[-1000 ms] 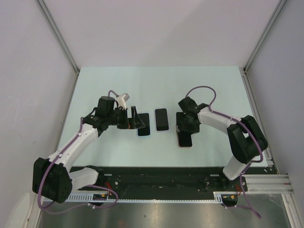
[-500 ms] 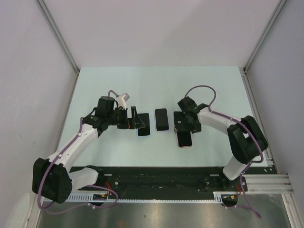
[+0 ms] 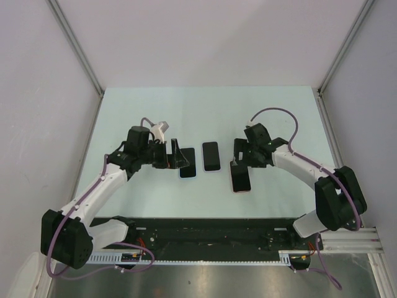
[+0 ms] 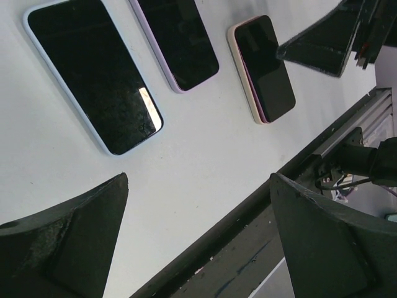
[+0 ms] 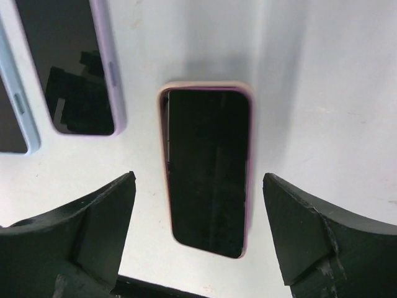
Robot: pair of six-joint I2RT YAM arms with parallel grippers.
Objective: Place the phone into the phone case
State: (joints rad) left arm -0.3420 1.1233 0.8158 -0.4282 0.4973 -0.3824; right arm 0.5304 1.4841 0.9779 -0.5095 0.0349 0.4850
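Observation:
A black phone point(image 5: 208, 167) lies face up inside the pink phone case point(image 5: 162, 155) on the table. A thin dark gap shows along the phone's left edge near the top. My right gripper point(image 5: 199, 177) hangs open above them with a finger on each side, touching neither. From above, the pink case point(image 3: 240, 180) lies just below the right gripper point(image 3: 238, 159). My left gripper point(image 3: 176, 155) stands open over the left phone, holding nothing. The left wrist view shows the pink case point(image 4: 263, 68) at the far right of the row.
A phone in a lavender case point(image 3: 211, 156) lies in the middle of the row, and one in a light blue case point(image 4: 93, 74) lies on the left, partly under my left fingers point(image 3: 180, 162). The black rail point(image 3: 205, 231) runs along the near table edge.
My right gripper has drawn back up and to the right, off the pink-cased phone, and its jaws have opened wider. The phone and case stayed put. The left arm has not moved.

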